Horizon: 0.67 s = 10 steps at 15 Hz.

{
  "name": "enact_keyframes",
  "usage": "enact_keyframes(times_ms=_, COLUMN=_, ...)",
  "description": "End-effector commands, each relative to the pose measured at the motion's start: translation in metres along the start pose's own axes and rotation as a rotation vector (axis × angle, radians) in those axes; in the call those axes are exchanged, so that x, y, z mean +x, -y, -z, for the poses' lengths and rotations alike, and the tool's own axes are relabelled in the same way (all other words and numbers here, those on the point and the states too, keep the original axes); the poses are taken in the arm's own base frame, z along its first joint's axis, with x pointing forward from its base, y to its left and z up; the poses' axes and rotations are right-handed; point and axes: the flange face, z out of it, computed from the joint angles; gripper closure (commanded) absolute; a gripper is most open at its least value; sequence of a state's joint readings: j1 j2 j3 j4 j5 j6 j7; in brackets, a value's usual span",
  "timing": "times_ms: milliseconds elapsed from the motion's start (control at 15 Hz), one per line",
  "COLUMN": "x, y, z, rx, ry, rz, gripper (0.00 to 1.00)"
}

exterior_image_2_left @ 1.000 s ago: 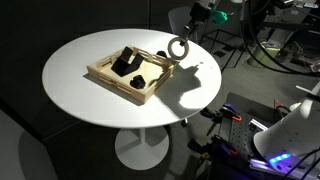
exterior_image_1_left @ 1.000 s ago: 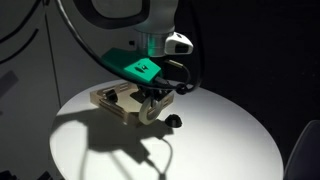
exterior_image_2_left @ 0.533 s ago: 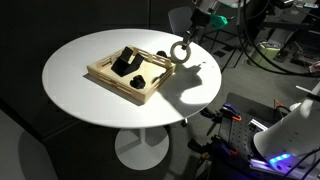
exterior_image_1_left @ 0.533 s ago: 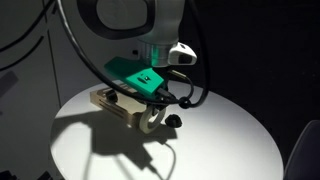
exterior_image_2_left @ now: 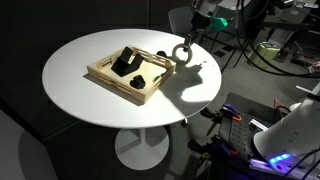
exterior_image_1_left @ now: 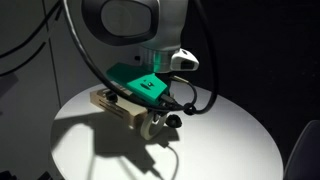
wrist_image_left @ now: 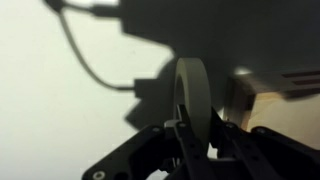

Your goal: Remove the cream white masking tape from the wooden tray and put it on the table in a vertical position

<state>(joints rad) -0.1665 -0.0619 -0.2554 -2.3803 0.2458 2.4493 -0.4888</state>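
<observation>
My gripper [exterior_image_1_left: 153, 117] is shut on the cream white masking tape [exterior_image_1_left: 153, 126] and holds it upright, on edge, just past the corner of the wooden tray [exterior_image_1_left: 104, 99]. In an exterior view the tape [exterior_image_2_left: 183, 55] hangs as a ring under the gripper [exterior_image_2_left: 185, 46], low over the table [exterior_image_2_left: 95, 108] beside the tray [exterior_image_2_left: 108, 77]. I cannot tell whether it touches the top. In the wrist view the tape [wrist_image_left: 190, 88] stands edge-on between the fingers of my gripper [wrist_image_left: 197, 126], with the tray [wrist_image_left: 292, 112] at the right.
Dark items [exterior_image_2_left: 127, 63] lie in the tray. A small black object [exterior_image_1_left: 174, 121] sits on the table next to the tape. The gripper's cable hangs beside it and casts a shadow on the white top [exterior_image_1_left: 225, 140]. The table edge is close behind the tape.
My gripper has moved down and a little away from the tray with the tape still held upright in it.
</observation>
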Motion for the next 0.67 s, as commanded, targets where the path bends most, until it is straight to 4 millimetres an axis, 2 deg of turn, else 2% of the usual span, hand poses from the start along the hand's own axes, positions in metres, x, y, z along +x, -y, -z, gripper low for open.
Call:
enact_keyframes(times_ms=0, x=0.0062, y=-0.0061, z=0.0037, rx=-0.022, ry=0.006, rz=0.011, gripper=0.95)
enact_keyframes(times_ms=533, x=0.0068, y=-0.0064, z=0.0029, rx=-0.035, ry=0.014, rz=0.026, gripper=0.95)
enact_keyframes(times_ms=600, x=0.0069, y=-0.0063, z=0.0029, rx=-0.036, ry=0.015, rz=0.027, gripper=0.87)
